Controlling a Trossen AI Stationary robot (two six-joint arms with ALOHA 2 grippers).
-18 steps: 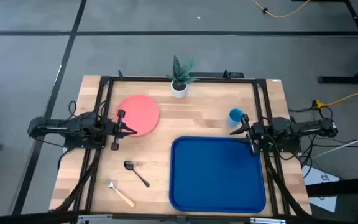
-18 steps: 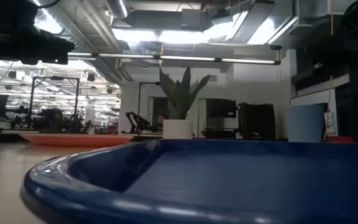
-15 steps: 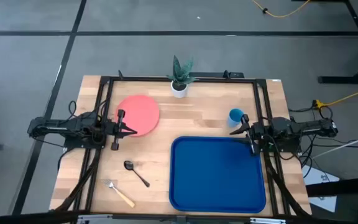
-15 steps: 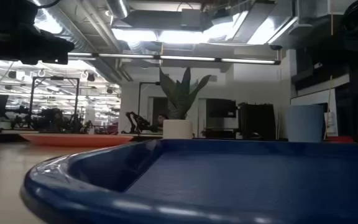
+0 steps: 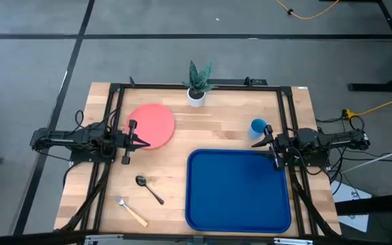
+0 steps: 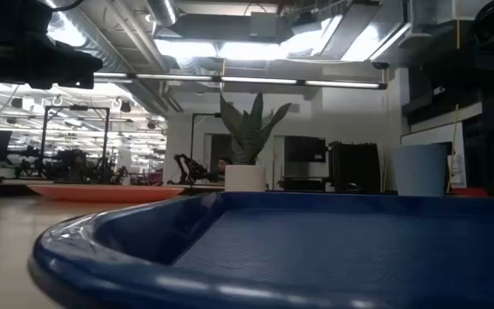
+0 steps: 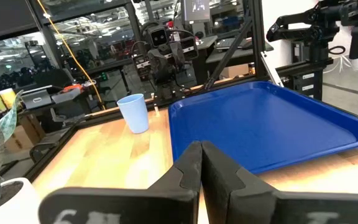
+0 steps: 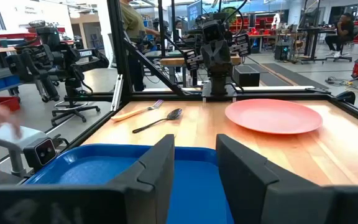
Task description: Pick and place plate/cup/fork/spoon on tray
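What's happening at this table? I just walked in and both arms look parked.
Nothing is being handled. The left gripper waits by the plate, jaws shut; the right gripper waits near the cup, jaws open. The tray holds nothing, and the spoon and fork lie on the table left of it.

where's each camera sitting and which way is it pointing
High: above, looking straight down; both arms, left gripper by the plate, right gripper near the cup.
Low: table height, across the tray; no gripper.
Left wrist: past its own shut fingers toward tray and cup.
Right wrist: past its parted fingers toward plate, spoon, fork.
All share the tray.
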